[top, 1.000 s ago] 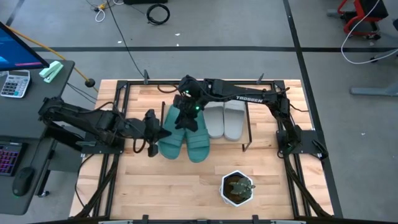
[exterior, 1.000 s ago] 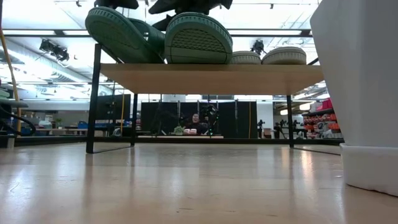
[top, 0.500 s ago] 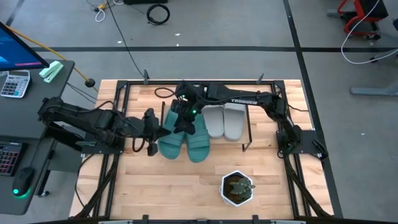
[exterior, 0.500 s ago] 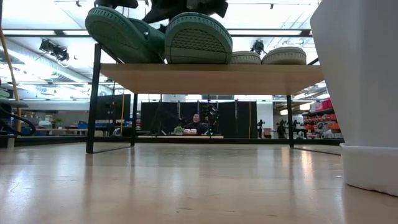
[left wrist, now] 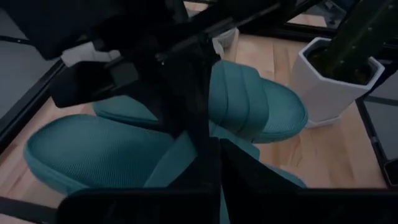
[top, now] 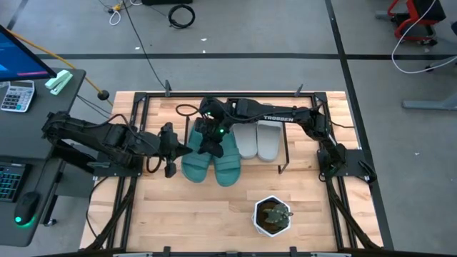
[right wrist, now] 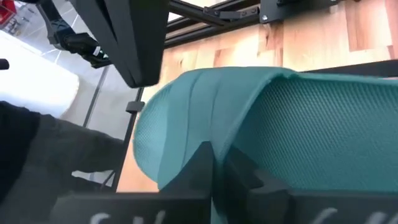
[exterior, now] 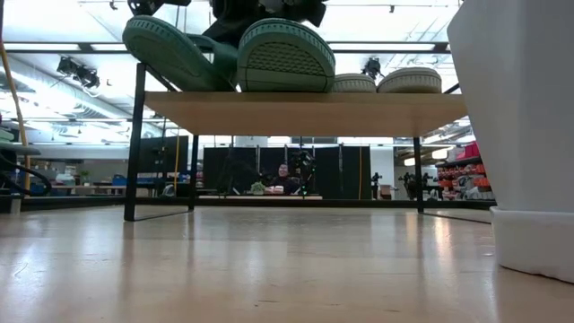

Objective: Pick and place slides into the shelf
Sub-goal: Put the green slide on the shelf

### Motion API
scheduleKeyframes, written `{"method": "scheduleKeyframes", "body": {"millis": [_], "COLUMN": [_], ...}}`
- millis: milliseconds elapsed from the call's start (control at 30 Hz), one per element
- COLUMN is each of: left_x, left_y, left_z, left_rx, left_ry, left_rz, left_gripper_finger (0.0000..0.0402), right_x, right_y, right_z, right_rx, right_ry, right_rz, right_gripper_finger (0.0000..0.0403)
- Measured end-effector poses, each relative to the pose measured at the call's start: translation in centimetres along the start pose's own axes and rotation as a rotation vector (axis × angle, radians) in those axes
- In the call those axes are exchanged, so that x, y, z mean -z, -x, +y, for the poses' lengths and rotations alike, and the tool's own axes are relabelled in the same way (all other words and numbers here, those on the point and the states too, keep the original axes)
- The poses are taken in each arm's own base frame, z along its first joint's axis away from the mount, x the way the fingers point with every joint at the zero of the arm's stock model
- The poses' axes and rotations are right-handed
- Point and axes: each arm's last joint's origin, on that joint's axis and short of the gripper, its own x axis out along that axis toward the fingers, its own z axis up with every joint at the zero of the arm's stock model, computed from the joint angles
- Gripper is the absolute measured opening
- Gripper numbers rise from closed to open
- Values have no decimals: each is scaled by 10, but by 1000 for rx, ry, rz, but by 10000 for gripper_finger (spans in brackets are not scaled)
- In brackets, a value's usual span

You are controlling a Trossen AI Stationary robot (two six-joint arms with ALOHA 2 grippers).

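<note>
Two teal slides lie side by side on the shelf [exterior: 305, 112], the left one [top: 196, 158] and the right one [top: 228, 160]. Two grey slides [top: 258, 139] lie to their right. In the low view the left teal slide's sole [exterior: 170, 54] sits tilted. My right gripper [top: 209, 143] reaches down between the teal pair, shut, at the left slide's strap. My left gripper [top: 184, 150] is shut at that slide's outer left side. I cannot tell whether it touches the slide. My right gripper has its shut fingertips [right wrist: 208, 158] against the left teal slide's strap [right wrist: 193, 112], where the strap meets the footbed. It comes slanting down from the table's far right. Whether any strap is pinched between the fingers I cannot tell. The slide stays on the shelf.
A white pot [top: 272, 216] with a small plant stands on the table near the front, right of centre. Black frame rails [top: 136, 135] run along the table's edges. A desk with a keyboard and calculator [top: 16, 94] stands beyond the table's left edge.
My right gripper has come down and a little toward the table's left, lower over the teal slides, and has shut. The slides lie as they did.
</note>
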Motion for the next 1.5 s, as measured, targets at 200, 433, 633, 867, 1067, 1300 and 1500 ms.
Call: {"method": "scheduleKeyframes", "body": {"millis": [200, 433, 633, 867, 1067, 1300, 1500], "left_x": [-1, 1, 3, 6, 6, 6, 6], "left_y": [17, 40, 51, 53, 53, 53, 53], "left_z": [7, 17, 23, 25, 25, 26, 26], "left_rx": [9, 3, -24, -33, -41, -54, -54], "left_ry": [13, 36, 43, 33, 34, 34, 34], "left_rz": [-30, -73, -95, -74, -78, -81, -81], "left_gripper_finger": [19, 5, 19, 8, 10, 19, 5], "right_x": [-7, -22, -29, -20, -17, -8, -7], "right_y": [6, 23, 35, 35, 29, 10, -1], "right_z": [6, 19, 30, 34, 40, 40, 39], "right_rx": [-12, -23, -91, -132, -136, -134, -157], "right_ry": [19, 61, 58, 13, 29, 19, 10], "right_rz": [-20, -77, -76, 13, 28, 73, 74], "right_gripper_finger": [12, 12, 12, 12, 12, 12, 12]}}
